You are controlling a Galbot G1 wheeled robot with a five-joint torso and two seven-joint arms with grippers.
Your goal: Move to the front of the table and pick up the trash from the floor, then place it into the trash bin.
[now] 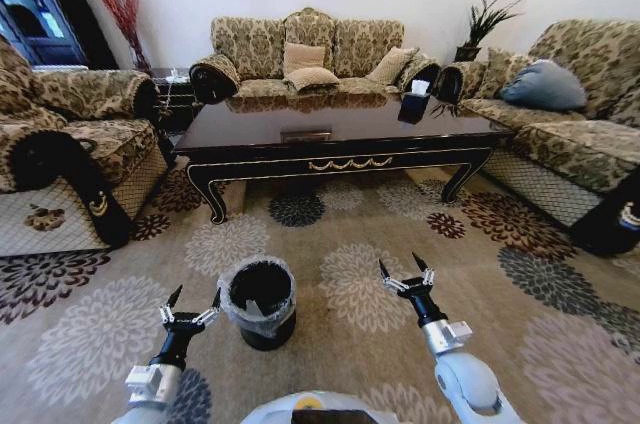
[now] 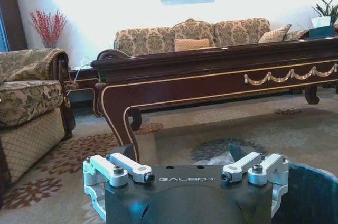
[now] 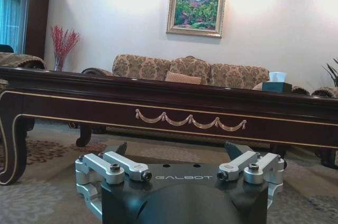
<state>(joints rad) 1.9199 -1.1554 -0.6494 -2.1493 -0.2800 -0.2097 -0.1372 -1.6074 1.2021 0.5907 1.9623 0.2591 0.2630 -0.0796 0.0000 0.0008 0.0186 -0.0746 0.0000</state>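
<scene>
Patterned carpet point(image 1: 400, 244), beige with dark and pale flower medallions, covers the floor of a sitting room I'm viewing through the robot's cameras. Floral sofas point(image 1: 300, 59) ring the table point(image 1: 340, 139) on three sides, against a white wall with a framed painting point(image 3: 196, 12).

Glossy dark wood with gold trim, the table runs with its long side across my head view, its gold-swagged front apron facing the robot. A tissue box point(image 1: 413, 104) stands near its right end.

On the carpet between robot and table, the bin point(image 1: 260, 302) stands upright, mouth up, its liner folded over the rim. It sits just right of my left gripper point(image 1: 192, 302), very near one fingertip; I cannot tell whether they touch. I can make out no trash on the visible carpet.

My left gripper is spread wide and holds nothing. My right gripper point(image 1: 403, 272), well apart from the bin, hangs over the carpet, likewise wide open and empty.
</scene>
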